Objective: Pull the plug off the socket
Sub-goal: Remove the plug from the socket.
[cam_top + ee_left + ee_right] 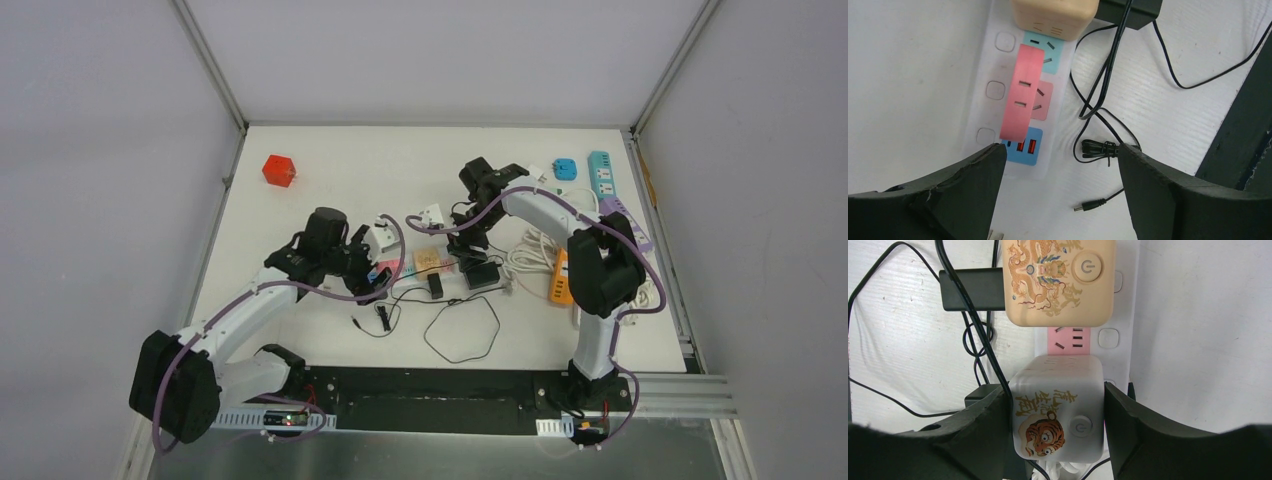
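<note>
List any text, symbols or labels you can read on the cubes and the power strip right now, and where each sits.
Power symbol: on the round button of the beige dragon cube.
Power symbol: on the round button of the white tiger cube.
Gold characters on both cubes: Chinese-style script, upside down or cropped, and I cannot read it.
Power strip: no print that I can make out.

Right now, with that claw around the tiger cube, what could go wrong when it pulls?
1. The left gripper hangs open above the power strip, not pressing it, so the strip may lift with the tiger cube that the right gripper clamps.
2. A black cable runs beside that gripper's finger and could snag.
</note>
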`<state>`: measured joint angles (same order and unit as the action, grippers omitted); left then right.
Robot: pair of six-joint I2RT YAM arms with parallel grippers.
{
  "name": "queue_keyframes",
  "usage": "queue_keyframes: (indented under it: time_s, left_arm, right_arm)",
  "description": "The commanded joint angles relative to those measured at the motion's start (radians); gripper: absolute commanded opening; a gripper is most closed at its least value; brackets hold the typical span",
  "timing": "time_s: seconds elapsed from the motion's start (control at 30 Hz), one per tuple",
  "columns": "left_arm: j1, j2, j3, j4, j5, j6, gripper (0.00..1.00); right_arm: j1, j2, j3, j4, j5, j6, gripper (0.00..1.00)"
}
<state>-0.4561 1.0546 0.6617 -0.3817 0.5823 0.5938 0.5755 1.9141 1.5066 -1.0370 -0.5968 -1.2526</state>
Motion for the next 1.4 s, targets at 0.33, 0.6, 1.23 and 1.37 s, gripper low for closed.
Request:
queue_keyframes:
  time_s: [0.33,0.6,1.23,1.37]
  left_arm:
    - [0.013,0.155,0.056,0.159,0.094,0.229,0.7]
    - [0.014,0.171,0.01,0.262,0.119,0.238,0.71]
    - [0.011,0.277,0.053,0.156,0.201,0.402,0.05]
    - [0.007,0.25,0.053,0.153,0.199,0.387,0.0]
  right_arm:
    - [-0.022,-0.001,-0.025,-0.064,0.06,-0.071,0.43]
    - [-0.017,0.001,-0.025,-0.065,0.045,-0.071,0.43]
    - [-0.009,0.003,-0.031,-0.051,0.046,-0.061,0.41]
    - [-0.009,0.003,-0.035,-0.043,0.054,-0.056,0.4]
